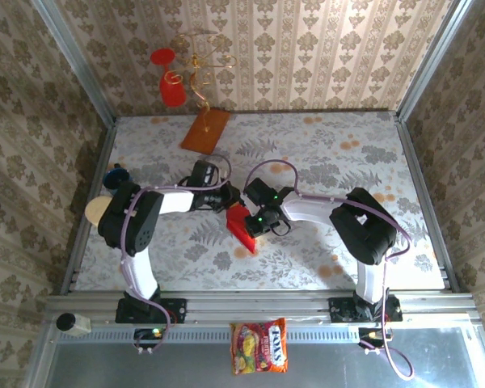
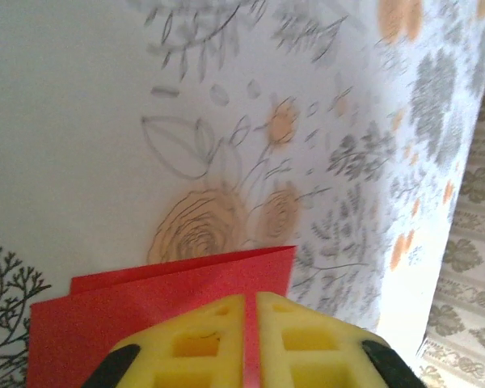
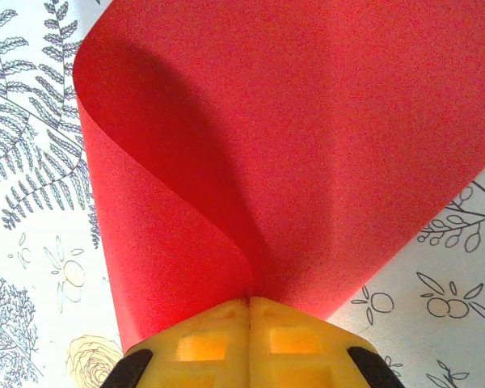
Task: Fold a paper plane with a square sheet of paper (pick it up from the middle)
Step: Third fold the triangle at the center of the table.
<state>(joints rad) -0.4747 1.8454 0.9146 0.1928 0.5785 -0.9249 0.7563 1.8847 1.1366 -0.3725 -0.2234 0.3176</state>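
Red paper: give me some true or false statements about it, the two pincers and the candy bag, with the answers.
1. The right pincer is shut on the red paper. True.
2. The red paper lies flat. False: it curls into a loop by the right pincer.
3. The left pincer pinches an edge of the red paper. False: its fingers are slightly open over the paper.
4. The candy bag lies beside the red paper. False: it lies at the near edge, in front of the arm bases.

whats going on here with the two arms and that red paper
The right pincer holds one red paper sheet over the middle of the table. The left is slightly open over a doubled-over part; the right pinches where the sheet curls into a loop. It is not yet a plane.
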